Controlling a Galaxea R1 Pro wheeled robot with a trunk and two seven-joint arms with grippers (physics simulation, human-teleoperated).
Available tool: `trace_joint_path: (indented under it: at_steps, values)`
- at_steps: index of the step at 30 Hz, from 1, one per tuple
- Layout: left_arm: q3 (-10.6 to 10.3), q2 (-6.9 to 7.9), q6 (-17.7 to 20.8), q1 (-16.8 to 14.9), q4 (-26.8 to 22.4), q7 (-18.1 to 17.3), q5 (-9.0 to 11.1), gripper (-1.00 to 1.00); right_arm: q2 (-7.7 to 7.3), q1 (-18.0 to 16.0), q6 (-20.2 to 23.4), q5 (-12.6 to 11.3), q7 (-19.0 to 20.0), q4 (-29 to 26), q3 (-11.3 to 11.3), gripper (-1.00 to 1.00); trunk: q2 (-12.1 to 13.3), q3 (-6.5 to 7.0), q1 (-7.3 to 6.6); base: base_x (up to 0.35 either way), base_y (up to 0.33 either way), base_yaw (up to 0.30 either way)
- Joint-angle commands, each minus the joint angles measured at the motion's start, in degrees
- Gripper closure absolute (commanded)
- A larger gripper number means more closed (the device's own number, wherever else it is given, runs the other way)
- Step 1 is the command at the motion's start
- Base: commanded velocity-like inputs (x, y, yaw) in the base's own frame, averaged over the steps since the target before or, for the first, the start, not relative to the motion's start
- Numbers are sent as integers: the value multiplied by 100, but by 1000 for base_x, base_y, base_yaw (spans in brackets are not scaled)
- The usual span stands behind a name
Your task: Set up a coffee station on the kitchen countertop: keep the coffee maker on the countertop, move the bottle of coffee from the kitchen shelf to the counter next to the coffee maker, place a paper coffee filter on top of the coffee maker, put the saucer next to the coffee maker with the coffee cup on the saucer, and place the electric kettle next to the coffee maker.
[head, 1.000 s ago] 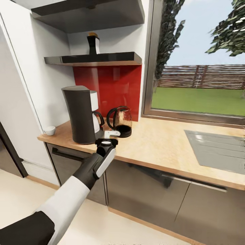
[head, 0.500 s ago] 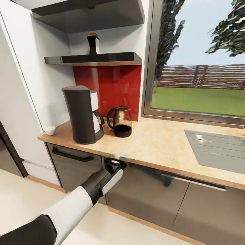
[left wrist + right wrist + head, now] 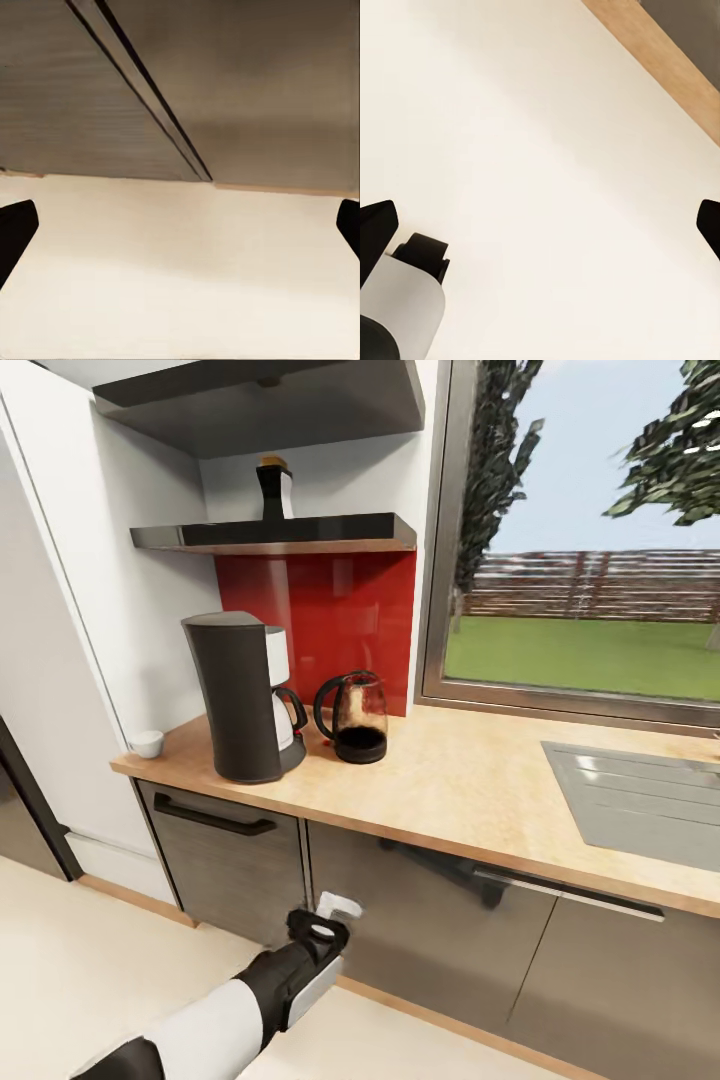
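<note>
The dark coffee maker [image 3: 240, 700] stands at the left of the kitchen countertop [image 3: 450, 785]. The glass electric kettle [image 3: 354, 718] sits just right of it. At the counter's far left corner is the white coffee cup [image 3: 147, 744]. The bottle of coffee [image 3: 272, 488] stands on the kitchen shelf [image 3: 280, 533] above the red backsplash. My left gripper [image 3: 337, 908] [image 3: 180, 225] hangs open and empty below the counter, in front of the cabinet fronts. My right gripper [image 3: 540, 225] is open over the floor. The saucer and the paper coffee filter are out of view.
A grey sink [image 3: 640, 800] is set into the counter at the right, under a large window [image 3: 590, 560]. Dark cabinet fronts [image 3: 230, 850] run below the worktop. A second dark board [image 3: 270, 400] hangs above the shelf. Part of my base [image 3: 405, 300] shows over the pale floor.
My left arm has dropped from counter height near the kettle to low in front of the cabinets. The things on the counter have not moved.
</note>
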Motion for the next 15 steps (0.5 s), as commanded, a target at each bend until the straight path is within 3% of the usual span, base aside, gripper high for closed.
trace_joint_path:
  at_steps: [1,5,8,11,15]
  values:
    - [-45,0,-277,20,304,40,158,-100,-2,-4,-16,43,3,2,-13,-100,-4,-5,0,0,0,0]
    - [-40,0,-1483,114,1560,38,1027,-100,-7,-4,-19,37,3,0,-25,-100,-4,-5,0,0,0,0]
    - [-31,0,-1936,212,2032,37,1435,-100,-15,-4,-73,36,3,-5,-30,-100,-4,-5,0,0,0,0]
    - [-17,0,-2175,400,2271,37,1673,-100,-24,-4,-141,36,0,-2,-36,-100,-4,-5,0,0,0,0]
    - [-16,0,-2271,686,2348,31,1756,-100,-27,-4,-171,36,-9,-18,-40,-100,-4,-5,0,0,0,0]
